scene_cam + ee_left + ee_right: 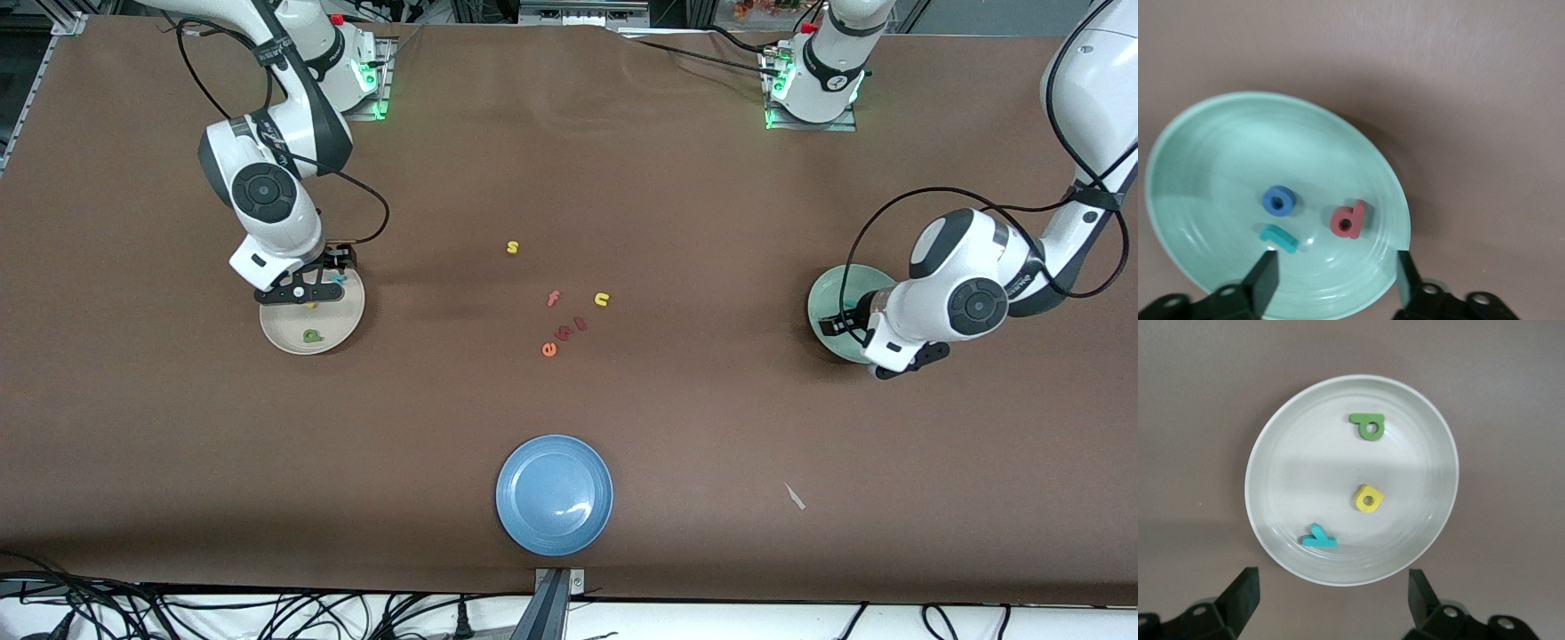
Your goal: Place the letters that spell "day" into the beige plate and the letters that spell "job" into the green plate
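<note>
The beige plate point(345, 313) lies toward the right arm's end of the table. It holds the green d point(1369, 426), the yellow a point(1368, 498) and the teal y point(1318, 538). My right gripper point(1331, 595) hangs open well above the plate's rim, holding nothing; it also shows in the front view point(302, 292). The green plate point(1218, 153) lies toward the left arm's end. In it are the blue o point(1279, 200), the pinkish-red b point(1349, 219) and the teal j point(1279, 238). My left gripper point(1335, 279) is open over this plate's edge with nothing in it.
Mid-table lie a yellow s point(512, 247), a pink f point(553, 298), a yellow n point(602, 300), an orange e point(549, 349) and two small reddish letters point(571, 328). A blue plate point(554, 493) sits nearest the front camera. A white scrap point(794, 496) lies beside it.
</note>
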Available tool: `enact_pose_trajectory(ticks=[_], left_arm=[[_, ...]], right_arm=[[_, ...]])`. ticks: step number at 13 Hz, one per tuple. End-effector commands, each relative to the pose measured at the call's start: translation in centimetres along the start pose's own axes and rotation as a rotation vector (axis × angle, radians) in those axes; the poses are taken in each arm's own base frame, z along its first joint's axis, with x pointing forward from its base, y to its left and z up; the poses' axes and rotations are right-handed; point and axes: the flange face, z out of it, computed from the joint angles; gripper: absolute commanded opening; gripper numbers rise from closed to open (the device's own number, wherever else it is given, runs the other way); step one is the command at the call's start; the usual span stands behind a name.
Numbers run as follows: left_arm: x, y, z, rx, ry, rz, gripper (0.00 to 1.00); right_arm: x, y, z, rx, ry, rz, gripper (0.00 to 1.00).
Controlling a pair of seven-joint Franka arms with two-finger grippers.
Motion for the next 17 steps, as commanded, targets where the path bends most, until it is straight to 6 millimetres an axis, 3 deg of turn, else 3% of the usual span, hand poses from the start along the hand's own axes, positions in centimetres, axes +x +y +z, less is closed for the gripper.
enact_pose_trajectory(ticks=[1,4,5,7,9,11,13,15,17], left_arm=[[1.2,1.4,-7.7,0.071,0.019,0.034,1.0],[2.5,0.7,-14.9,0.01,-0.008,0.045,1.0],[2.1,1.9,-16.4,0.013,-0.012,0.058,1.0],[2.2,3.2,-18.6,0.058,0.001,0.038,0.99],[2.1,4.3,-19.8,0.103,0.01,0.102,0.99],[2.2,3.2,-20.8,0.131,-0.01,0.238,0.99],[2.1,2.0,-22.2,0.18,-0.023,0.379,0.99],[2.6,0.0,-24.8,0.109,-0.024,0.399,1.0],[1.7,-1.4,-26.9,0.054,-0.019,0.398,1.0]], right_arm=[[2.0,1.4,-5.3,0.045,-0.001,0.057,0.99],[3.8,2.2,-10.1,0.134,0.037,0.082,0.99],[4.1,2.7,-12.2,0.148,0.03,0.055,0.99],[4.6,5.5,-16.8,0.187,0.008,0.058,0.99],[4.4,10.1,-20.7,0.234,-0.001,0.039,0.99],[3.3,14.6,-22.9,0.265,-0.004,0.022,0.99],[2.3,17.7,-24.0,0.269,-0.012,0.014,0.99],[1.8,18.1,-24.8,0.264,-0.007,0.018,0.99],[1.8,18.1,-25.3,0.277,0.005,0.019,0.99]])
